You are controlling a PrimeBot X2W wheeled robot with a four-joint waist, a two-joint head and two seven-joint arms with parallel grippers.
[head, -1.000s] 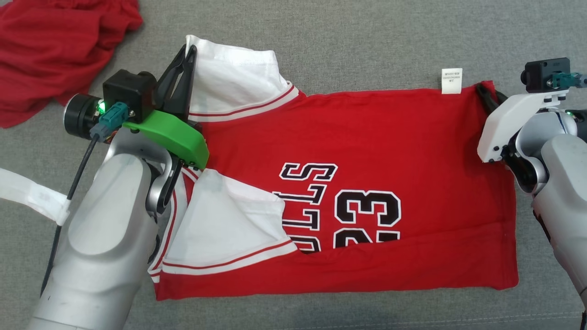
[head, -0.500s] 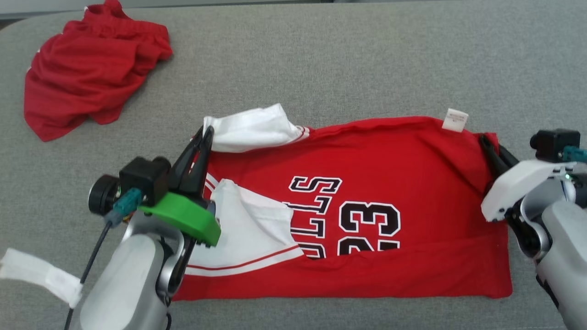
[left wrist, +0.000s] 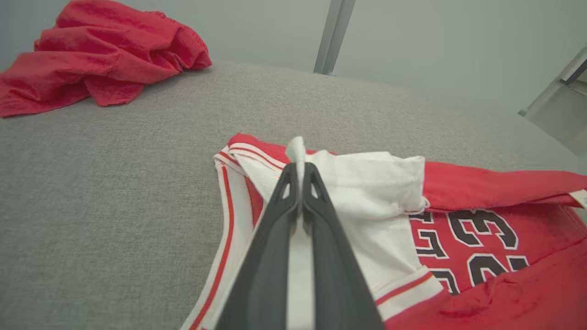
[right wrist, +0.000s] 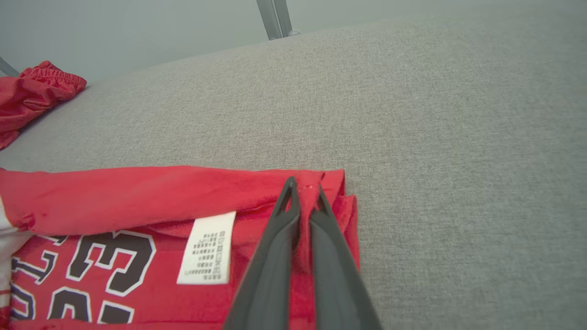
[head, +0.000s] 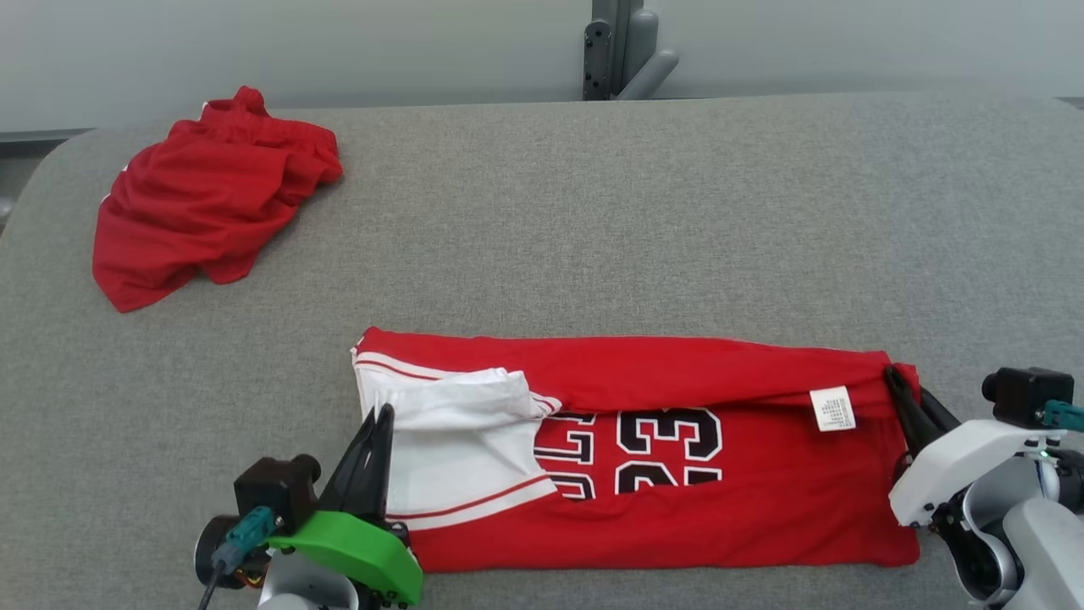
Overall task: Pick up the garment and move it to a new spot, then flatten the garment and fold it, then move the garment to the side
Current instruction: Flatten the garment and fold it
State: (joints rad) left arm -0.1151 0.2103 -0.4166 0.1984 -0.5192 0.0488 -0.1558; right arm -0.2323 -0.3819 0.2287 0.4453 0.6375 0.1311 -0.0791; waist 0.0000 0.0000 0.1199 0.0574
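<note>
Jersey now folded lengthwise, label drawn over the print. Left gripper stays clamped on its white sleeve, right gripper on its red corner.

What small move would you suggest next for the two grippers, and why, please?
Probably draw both pinched corners toward the near hem: the left gripper and right gripper are shut on the jersey, whose folded flap covers only its far part.

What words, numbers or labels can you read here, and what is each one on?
"23" on the red jersey, its top partly hidden.
Cut-off black letters beside it: no whole word readable.
White tag on the jersey: print too small to read.
</note>
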